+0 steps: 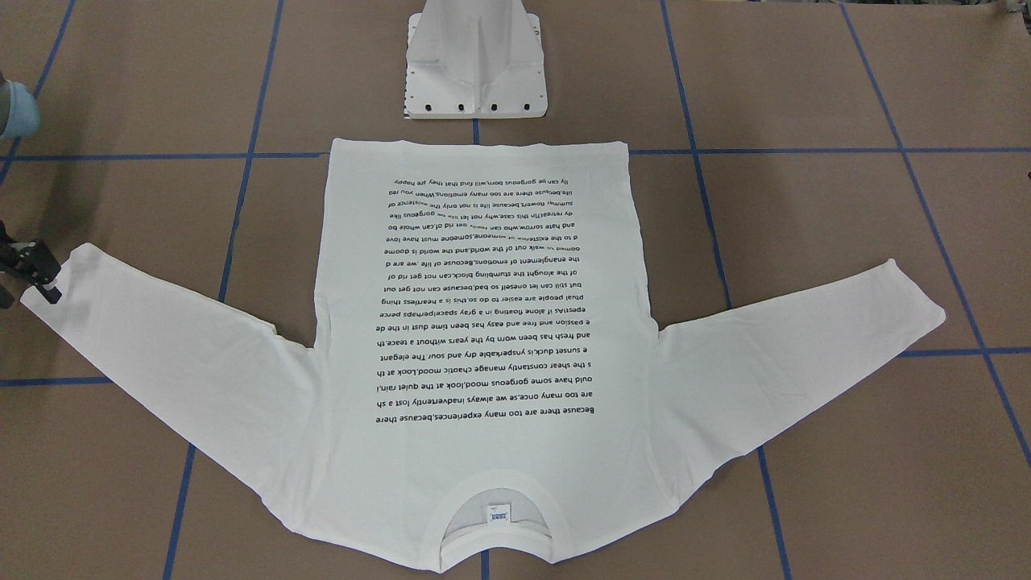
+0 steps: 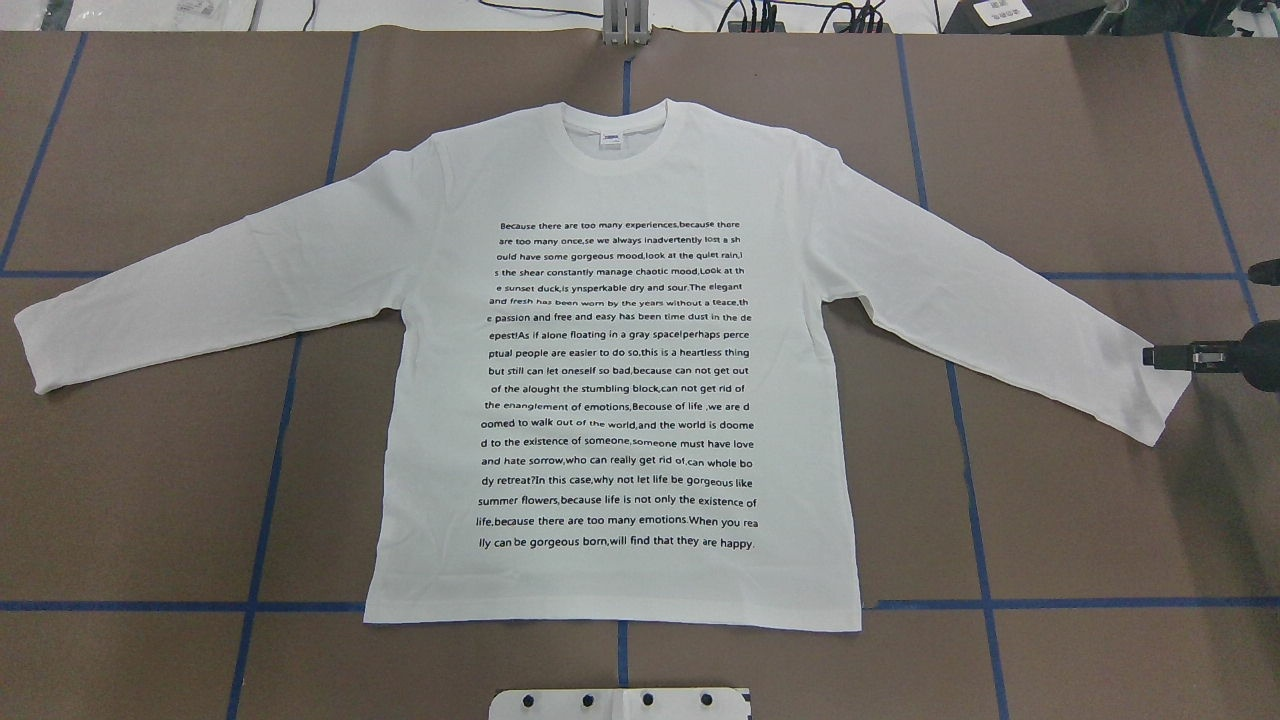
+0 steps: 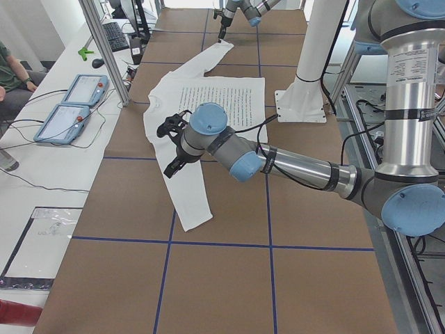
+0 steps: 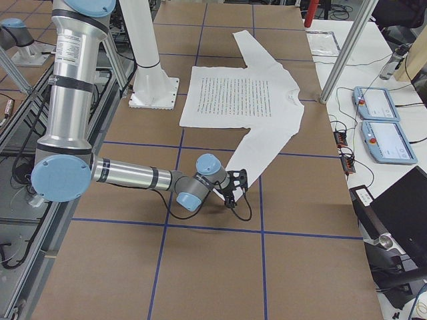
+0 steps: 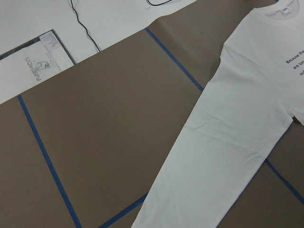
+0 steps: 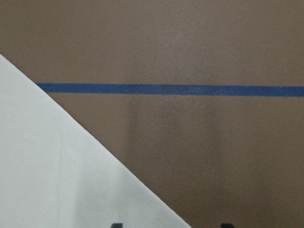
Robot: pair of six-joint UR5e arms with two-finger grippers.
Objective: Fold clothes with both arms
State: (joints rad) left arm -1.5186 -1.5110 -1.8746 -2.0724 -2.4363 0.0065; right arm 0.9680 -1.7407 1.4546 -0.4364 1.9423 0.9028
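Note:
The white long-sleeved T-shirt (image 2: pixel 615 330) lies flat on the brown table, printed text up, both sleeves spread, collar and neck label (image 2: pixel 610 141) on the far side from the robot. My right gripper (image 2: pixel 1150 355) is low at the cuff of the shirt's right-hand sleeve (image 2: pixel 1165 400). It also shows in the front view (image 1: pixel 44 282). In the right wrist view its fingertips (image 6: pixel 116 224) stand apart, with the cuff edge (image 6: pixel 57 180) partly between them. My left gripper (image 3: pixel 170 147) hovers over the other sleeve (image 3: pixel 191 195). I cannot tell whether it is open or shut.
The white pedestal base (image 1: pixel 475 72) stands just behind the shirt's hem. Blue tape lines (image 2: pixel 975 500) grid the table. Two teach pendants (image 3: pixel 69 104) and cables lie on the white bench beyond the collar side, and a person sits at that bench's far end.

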